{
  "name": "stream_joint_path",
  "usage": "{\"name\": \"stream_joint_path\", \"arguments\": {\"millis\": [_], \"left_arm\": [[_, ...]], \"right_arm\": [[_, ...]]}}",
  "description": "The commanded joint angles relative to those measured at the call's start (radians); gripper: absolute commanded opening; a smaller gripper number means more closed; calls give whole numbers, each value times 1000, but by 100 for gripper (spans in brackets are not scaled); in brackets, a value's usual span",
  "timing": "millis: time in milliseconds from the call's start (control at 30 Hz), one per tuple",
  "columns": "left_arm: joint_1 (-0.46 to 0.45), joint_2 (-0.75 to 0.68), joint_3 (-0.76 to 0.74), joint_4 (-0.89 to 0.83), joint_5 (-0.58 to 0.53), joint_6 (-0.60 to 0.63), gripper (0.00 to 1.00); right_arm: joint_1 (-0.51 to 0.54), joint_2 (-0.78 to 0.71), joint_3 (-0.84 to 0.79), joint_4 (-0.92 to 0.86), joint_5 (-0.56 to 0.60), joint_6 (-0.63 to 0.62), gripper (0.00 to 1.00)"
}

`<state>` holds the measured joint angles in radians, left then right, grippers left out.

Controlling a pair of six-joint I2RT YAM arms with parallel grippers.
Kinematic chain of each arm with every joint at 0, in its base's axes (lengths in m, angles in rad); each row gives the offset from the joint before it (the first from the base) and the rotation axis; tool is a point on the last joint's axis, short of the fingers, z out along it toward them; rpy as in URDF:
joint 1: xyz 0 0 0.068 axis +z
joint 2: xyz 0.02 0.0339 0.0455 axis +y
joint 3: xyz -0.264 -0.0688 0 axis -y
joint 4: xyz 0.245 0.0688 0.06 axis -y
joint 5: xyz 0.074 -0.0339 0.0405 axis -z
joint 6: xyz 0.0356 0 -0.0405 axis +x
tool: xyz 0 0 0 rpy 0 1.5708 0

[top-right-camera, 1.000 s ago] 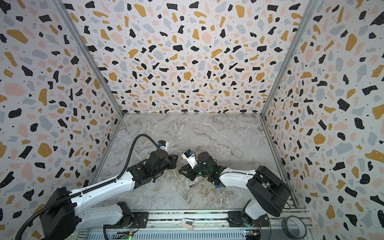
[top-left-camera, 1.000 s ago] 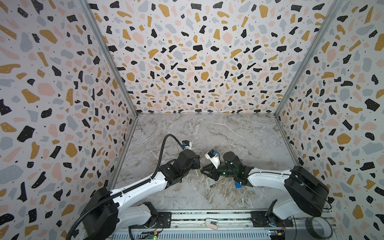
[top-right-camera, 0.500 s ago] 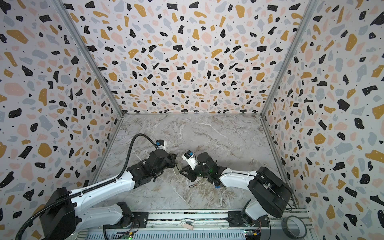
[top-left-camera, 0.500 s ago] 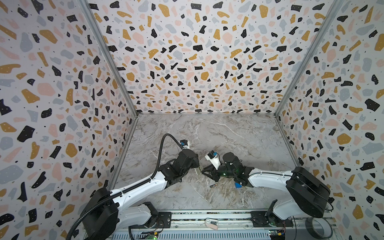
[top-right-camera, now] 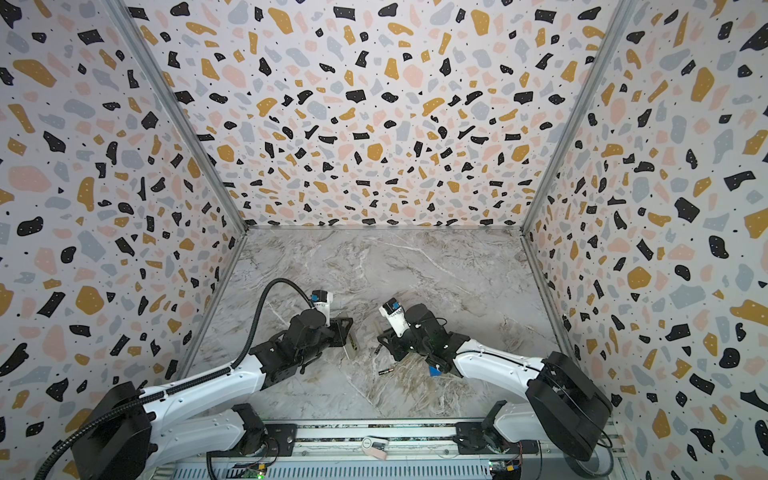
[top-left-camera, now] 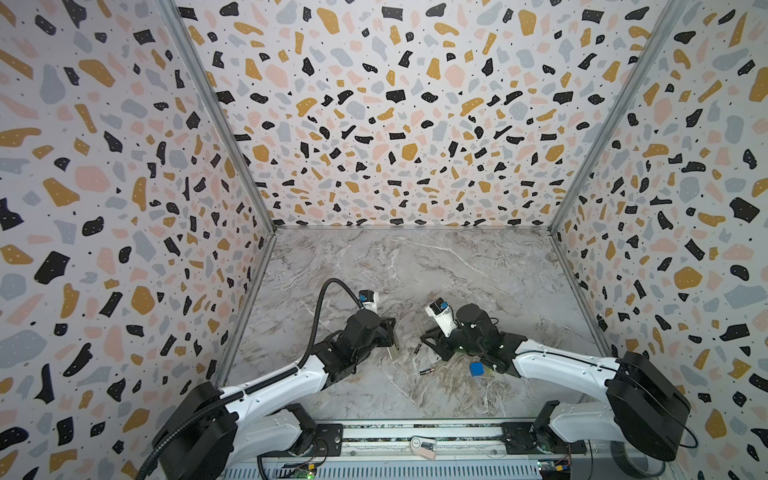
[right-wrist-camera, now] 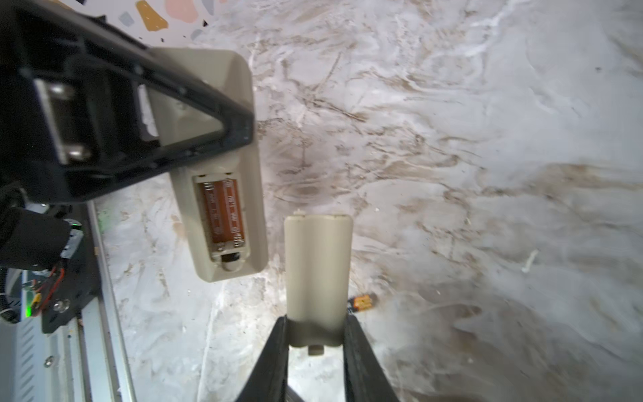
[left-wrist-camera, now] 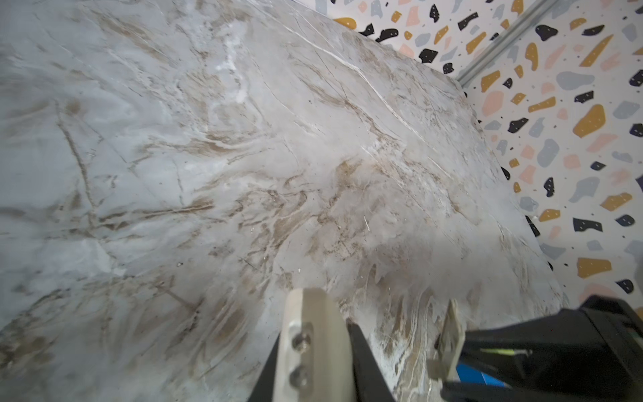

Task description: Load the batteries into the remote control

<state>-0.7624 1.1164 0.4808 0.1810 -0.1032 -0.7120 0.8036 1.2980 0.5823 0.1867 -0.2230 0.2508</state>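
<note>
Marble-look tabletop (top-left-camera: 457, 270) had two batteries (top-left-camera: 428, 371) lying flat near the middle of the front edge, and a blue cube (top-left-camera: 476, 369) sat near them, toward the right edge.

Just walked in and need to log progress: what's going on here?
The left gripper clamps the remote control, its battery recess uncovered. The right gripper holds the battery cover just beside it. Two batteries lie loose on the marble table. Whether the recess is already filled is unclear.
</note>
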Motion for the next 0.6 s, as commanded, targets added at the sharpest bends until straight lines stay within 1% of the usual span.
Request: {"name": "stream_joint_path", "arguments": {"millis": [0,100,233,400,567], "left_arm": [[5,-20,-31,162,123,56,0],[5,-37,-63,192,151,71,0],[5,-70,-105,220,170,92,0],[5,-109,-141,240,180,116,0],[5,-115,-176,281,205,134,0]], "right_arm": [[-34,-16,-17,-78,54,10,19],[-56,11,-9,-98,67,13,19],[-74,65,21,-141,116,0,19],[-104,128,37,-161,128,6,20],[-104,179,68,-197,151,16,20]]}}
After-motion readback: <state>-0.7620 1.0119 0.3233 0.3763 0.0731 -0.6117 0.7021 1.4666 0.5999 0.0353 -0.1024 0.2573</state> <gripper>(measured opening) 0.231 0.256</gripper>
